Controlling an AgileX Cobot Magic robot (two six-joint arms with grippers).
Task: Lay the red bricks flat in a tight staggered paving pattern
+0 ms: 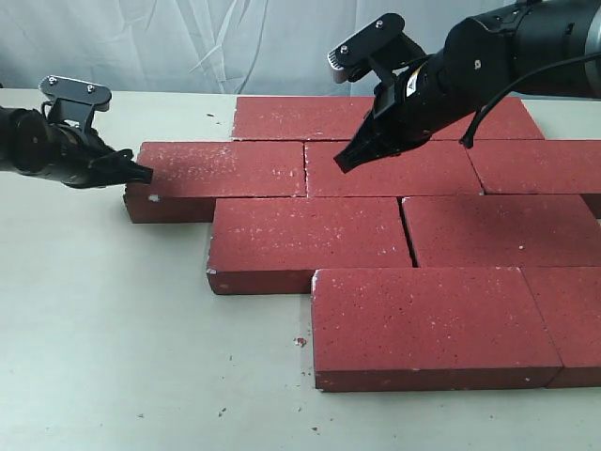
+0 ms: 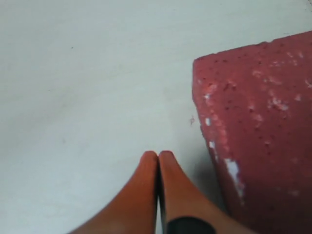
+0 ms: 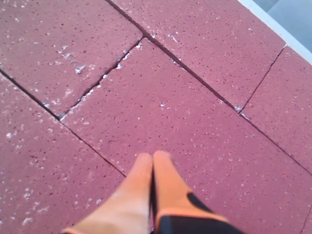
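Note:
Several red bricks point(image 1: 310, 235) lie flat on the table in staggered rows, their joints narrow. My left gripper point(image 1: 143, 174) is shut and empty, its tip at the left end of the second-row brick point(image 1: 223, 175). In the left wrist view the orange fingertips point(image 2: 148, 163) are pressed together beside that brick's chipped corner point(image 2: 229, 170). My right gripper point(image 1: 344, 162) is shut with nothing in it and points down at the middle brick of the second row point(image 1: 390, 169). The right wrist view shows its fingertips point(image 3: 162, 163) well above that brick's top point(image 3: 195, 126).
The pale table point(image 1: 103, 319) stretches left and in front of the bricks, with small red crumbs point(image 1: 300, 341) near the front brick. A white cloth backdrop point(image 1: 188, 47) hangs behind the table. The bricks run off the right edge of the exterior view.

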